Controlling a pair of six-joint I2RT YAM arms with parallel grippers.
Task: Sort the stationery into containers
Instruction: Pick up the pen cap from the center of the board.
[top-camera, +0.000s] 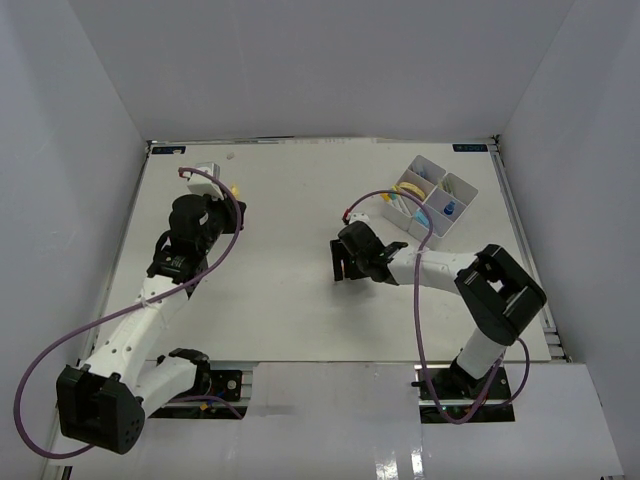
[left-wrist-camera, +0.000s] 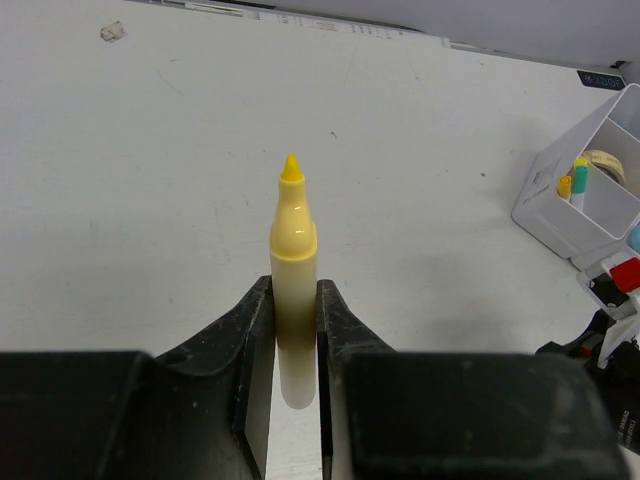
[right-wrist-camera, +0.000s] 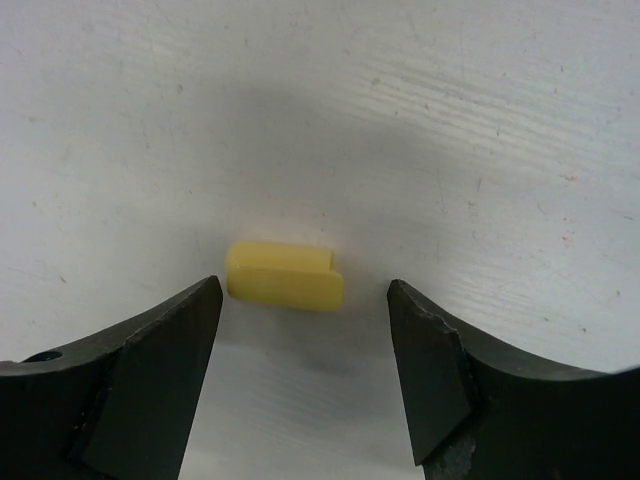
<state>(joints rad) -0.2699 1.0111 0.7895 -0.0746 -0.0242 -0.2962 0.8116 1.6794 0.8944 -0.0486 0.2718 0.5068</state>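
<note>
Found left gripper (left-wrist-camera: 293, 330) clamped on yellow marker (left-wrist-camera: 292, 250), tip toward 12 o'clock — right gripper (right-wrist-camera: 305, 297) spread wide, jaws either side of small yellow block (right-wrist-camera: 285, 275) lying on table (right-wrist-camera: 420, 120).

White table boxed in by plain walls.
The table (top-camera: 290, 310) is matte white and faintly scuffed. A back wall (top-camera: 320, 60), left wall (top-camera: 60, 180) and right wall (top-camera: 590, 180), all pale grey, close it in. Soft, even light falls from above, and a glossy ledge (top-camera: 380, 450) shines at the near edge.
</note>
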